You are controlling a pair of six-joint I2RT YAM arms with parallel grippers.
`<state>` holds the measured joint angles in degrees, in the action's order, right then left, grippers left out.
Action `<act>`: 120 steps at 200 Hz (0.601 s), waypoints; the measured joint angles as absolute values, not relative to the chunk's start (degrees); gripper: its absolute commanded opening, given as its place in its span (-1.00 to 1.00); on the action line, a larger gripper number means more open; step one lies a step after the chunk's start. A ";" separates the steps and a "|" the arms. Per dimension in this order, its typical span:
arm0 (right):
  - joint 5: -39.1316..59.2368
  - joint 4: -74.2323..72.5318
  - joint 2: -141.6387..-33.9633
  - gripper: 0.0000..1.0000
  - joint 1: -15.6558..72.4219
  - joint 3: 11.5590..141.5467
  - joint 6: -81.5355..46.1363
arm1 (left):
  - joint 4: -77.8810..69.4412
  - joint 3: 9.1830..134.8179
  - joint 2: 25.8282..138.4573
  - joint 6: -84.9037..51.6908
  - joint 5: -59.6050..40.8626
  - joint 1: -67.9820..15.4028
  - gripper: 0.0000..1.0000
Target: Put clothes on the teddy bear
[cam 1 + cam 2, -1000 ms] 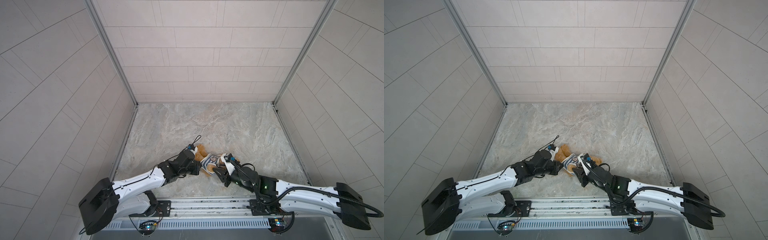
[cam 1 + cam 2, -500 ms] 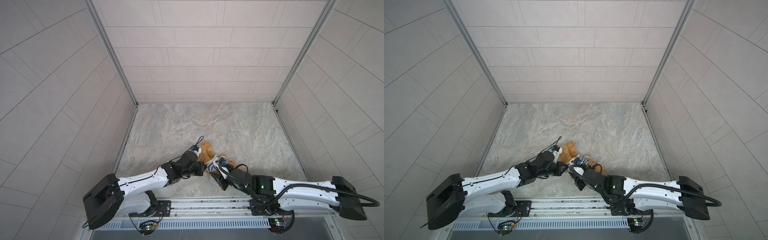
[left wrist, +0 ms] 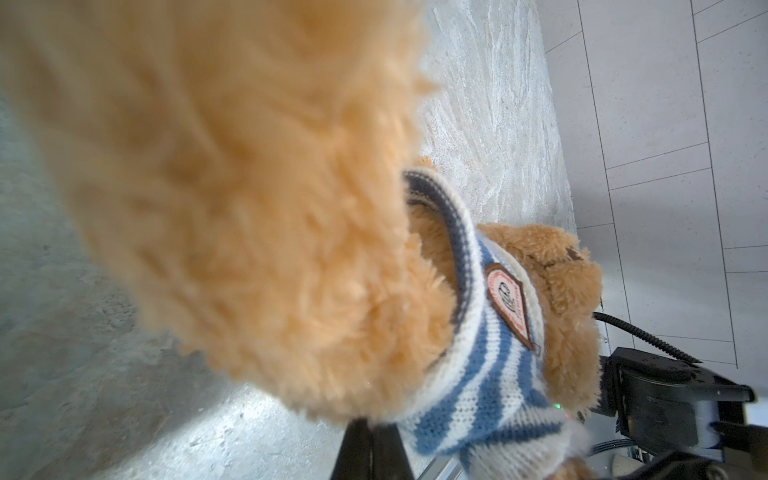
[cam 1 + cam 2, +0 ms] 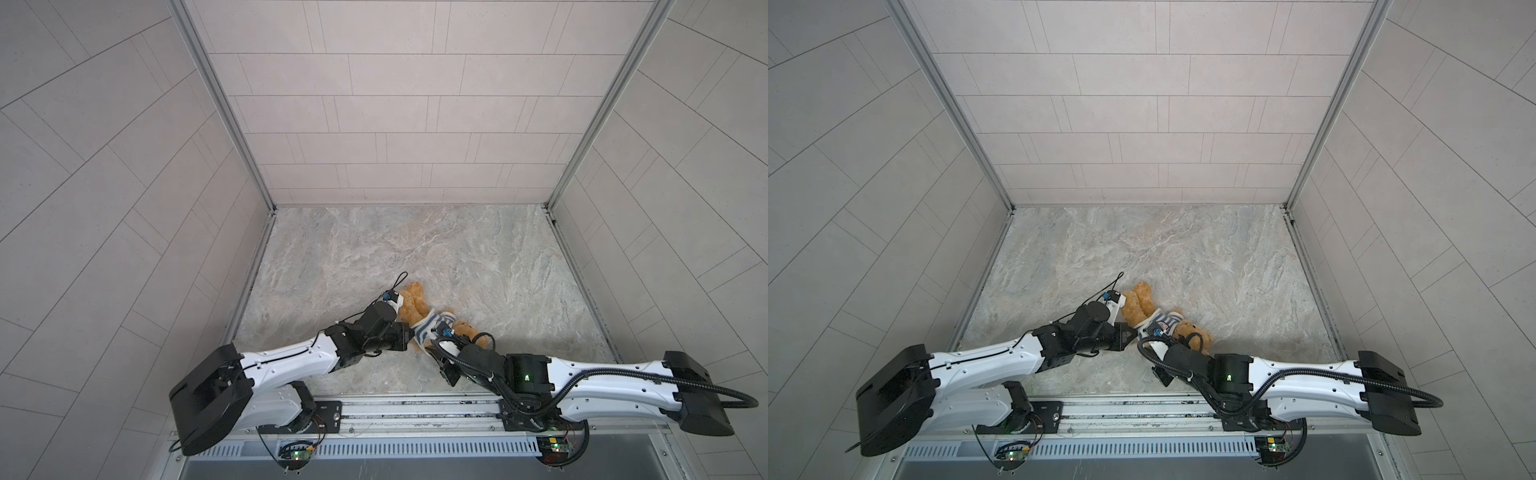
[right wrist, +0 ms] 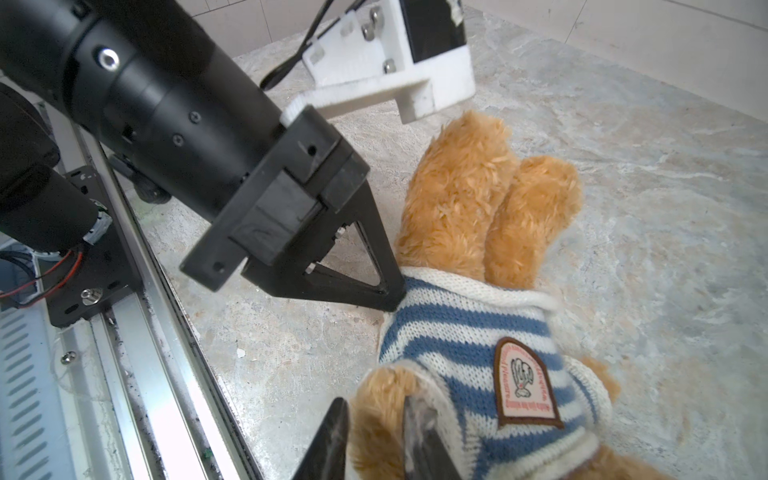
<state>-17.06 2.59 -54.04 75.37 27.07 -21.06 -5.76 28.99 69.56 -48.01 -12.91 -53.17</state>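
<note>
The golden-brown teddy bear (image 4: 415, 305) (image 4: 1138, 303) lies on the marble floor near the front in both top views, legs toward the back, head (image 4: 1192, 332) by my right arm. A blue-and-white striped shirt (image 4: 432, 330) (image 5: 461, 332) (image 3: 494, 374) with a badge covers its torso. My left gripper (image 4: 411, 338) (image 3: 374, 449) (image 5: 395, 299) is shut, tips pinching the shirt's hem beside the legs. My right gripper (image 5: 376, 432) (image 4: 1152, 340) is shut on the bear's furry arm (image 5: 374, 415), which sticks out of a sleeve. The face is hidden.
A metal rail (image 4: 415, 409) carrying both arm bases runs along the front edge, close to the bear. Tiled walls enclose the floor (image 4: 415, 249) on the left, right and back. The two grippers work within a hand's width of each other.
My right gripper's jaws have closed onto the bear's arm. The bear and both grippers have shifted slightly, its legs swinging toward the back; the left gripper stays shut.
</note>
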 measured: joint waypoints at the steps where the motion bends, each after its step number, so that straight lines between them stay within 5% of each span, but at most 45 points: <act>1: -17.02 2.68 -54.04 -0.94 75.37 27.07 -21.43 | -5.76 28.99 69.56 -48.01 -12.91 -53.17 -1.00; 54: -17.28 5.23 -52.56 -1.00 75.37 26.98 -21.71 | -4.60 29.65 69.87 -47.57 -14.09 -53.17 -1.00; 120: -19.92 7.53 -32.97 -1.00 75.37 21.02 -22.11 | -3.09 30.55 69.82 -46.19 -13.96 -53.25 -1.00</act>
<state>-19.92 7.53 -32.97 75.37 21.02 -22.11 -3.09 30.55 69.82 -46.19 -13.96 -53.25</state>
